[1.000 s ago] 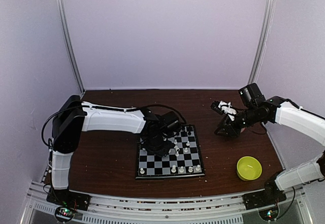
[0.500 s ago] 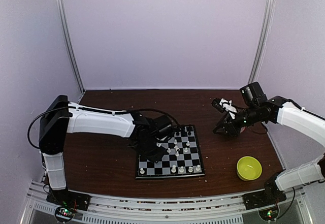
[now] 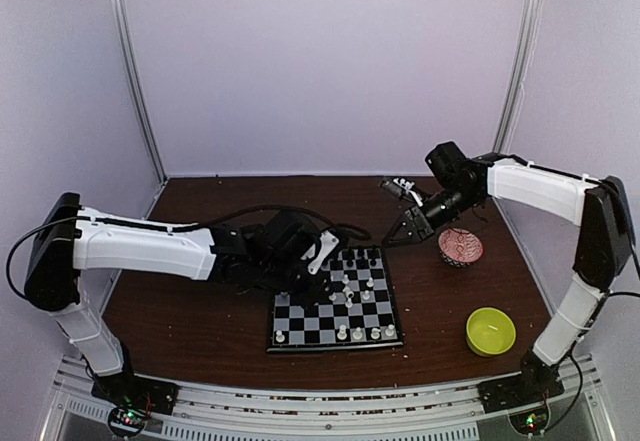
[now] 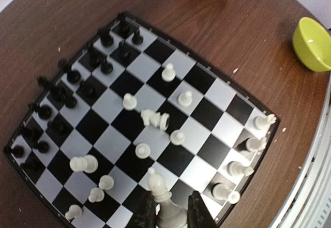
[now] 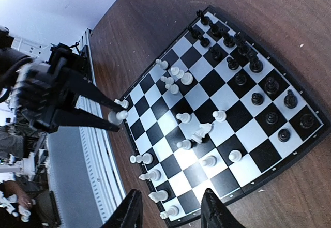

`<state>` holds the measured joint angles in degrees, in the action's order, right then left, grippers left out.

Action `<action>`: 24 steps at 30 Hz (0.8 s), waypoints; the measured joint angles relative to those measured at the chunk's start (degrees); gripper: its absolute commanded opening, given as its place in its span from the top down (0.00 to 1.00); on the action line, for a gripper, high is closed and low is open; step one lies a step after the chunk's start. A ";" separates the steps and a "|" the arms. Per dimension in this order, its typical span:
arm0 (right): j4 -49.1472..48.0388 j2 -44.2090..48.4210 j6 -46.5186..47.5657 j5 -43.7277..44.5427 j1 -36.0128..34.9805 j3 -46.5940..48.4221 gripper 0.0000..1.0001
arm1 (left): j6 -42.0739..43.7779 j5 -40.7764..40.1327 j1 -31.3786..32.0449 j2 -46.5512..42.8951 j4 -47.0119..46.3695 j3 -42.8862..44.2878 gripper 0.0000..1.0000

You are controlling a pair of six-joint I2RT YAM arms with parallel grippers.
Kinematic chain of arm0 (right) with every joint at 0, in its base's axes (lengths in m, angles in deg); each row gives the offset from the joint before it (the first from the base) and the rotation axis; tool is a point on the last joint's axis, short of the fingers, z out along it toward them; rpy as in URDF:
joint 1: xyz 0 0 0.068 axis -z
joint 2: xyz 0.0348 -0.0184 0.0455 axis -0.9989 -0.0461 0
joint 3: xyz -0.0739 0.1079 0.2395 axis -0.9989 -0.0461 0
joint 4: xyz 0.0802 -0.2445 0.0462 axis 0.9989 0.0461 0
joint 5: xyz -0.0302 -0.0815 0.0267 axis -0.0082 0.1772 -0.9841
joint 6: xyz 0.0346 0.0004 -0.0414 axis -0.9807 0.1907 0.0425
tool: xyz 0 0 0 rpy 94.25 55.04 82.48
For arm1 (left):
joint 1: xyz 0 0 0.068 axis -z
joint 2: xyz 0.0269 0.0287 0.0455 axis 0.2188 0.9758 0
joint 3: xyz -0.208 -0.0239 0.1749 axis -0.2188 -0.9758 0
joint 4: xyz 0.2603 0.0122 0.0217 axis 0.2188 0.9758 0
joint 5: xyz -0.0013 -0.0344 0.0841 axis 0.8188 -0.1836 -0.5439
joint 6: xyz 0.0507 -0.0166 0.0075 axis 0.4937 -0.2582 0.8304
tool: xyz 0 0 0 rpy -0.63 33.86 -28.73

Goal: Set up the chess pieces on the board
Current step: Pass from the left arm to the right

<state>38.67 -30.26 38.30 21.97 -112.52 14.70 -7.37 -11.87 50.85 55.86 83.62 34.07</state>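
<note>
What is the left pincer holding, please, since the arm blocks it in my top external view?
Observer: The left wrist view shows the left pincer shut on a tall white piece.
Operator: Thanks; does the right pincer carry anything?
Observer: No; its wrist view shows the right pincer open and empty.
Operator: Do all pieces stand upright?
Observer: No; one fallen white piece lies on its side near the middle of the board.
</note>
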 measured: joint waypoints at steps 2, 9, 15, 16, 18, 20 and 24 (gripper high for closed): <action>1.70 -4.26 -1.29 -2.16 -0.33 2.69 0.61 | 1.38 0.42 0.33 -0.96 -2.38 0.00 0.89; 6.19 -9.57 -4.46 -6.16 -5.62 7.54 0.55 | 4.48 1.31 0.98 -3.26 -8.44 -1.07 0.87; 7.15 -10.47 -5.79 -10.16 -10.12 9.75 0.53 | 5.07 1.92 1.05 -3.26 -9.70 -1.09 0.87; 7.19 -10.75 -6.01 -10.45 -10.60 9.75 0.53 | 5.11 1.95 1.09 -3.26 -9.86 -1.09 0.87; 7.26 -11.32 -6.32 -10.73 -11.26 9.75 0.54 | 5.20 1.97 1.25 -3.26 -10.23 -1.09 0.87; 7.23 -11.85 -6.73 -11.04 -11.76 9.75 0.55 | 5.33 1.99 1.38 -3.26 -10.10 -1.16 0.87; 6.58 -12.15 -8.07 -11.50 -12.09 9.75 0.57 | 5.53 1.99 1.77 -3.28 -10.10 -1.29 0.87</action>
<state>45.25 -42.41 30.24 10.47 -124.61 24.44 -1.84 -9.88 52.62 52.58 73.52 32.79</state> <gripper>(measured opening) 0.444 0.160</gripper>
